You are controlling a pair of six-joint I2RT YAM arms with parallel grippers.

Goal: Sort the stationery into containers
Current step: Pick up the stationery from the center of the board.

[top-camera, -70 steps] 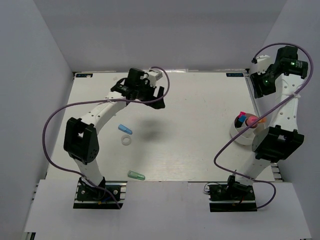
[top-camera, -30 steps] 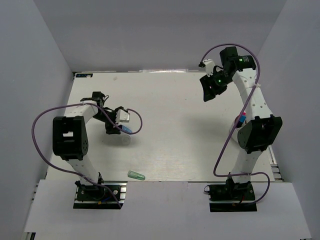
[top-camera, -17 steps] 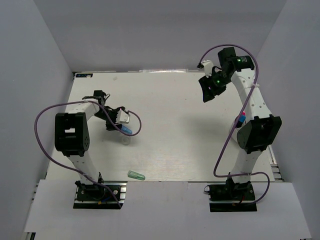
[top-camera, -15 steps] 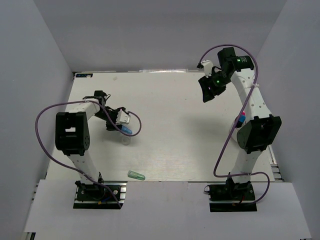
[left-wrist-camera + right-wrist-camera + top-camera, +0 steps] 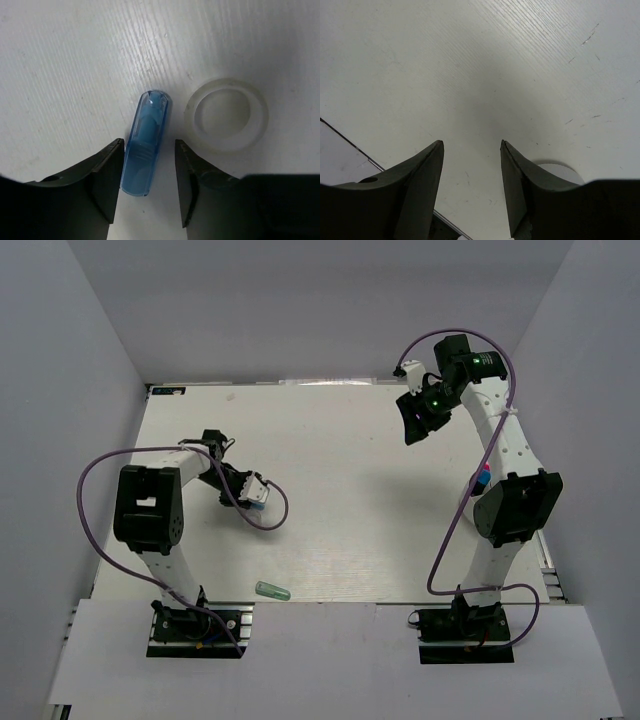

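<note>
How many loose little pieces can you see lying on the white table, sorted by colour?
blue marker: 1
green marker: 1
white ring: 1
Total: 3
The pink and blue bits peeking out behind the right arm are too hidden to count.

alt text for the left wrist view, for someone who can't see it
The left gripper straddles a short blue marker with its two black fingers, not yet clamped on it. The marker lies on the white table, and a small white ring lies flat just beside it, apart from it.
</note>
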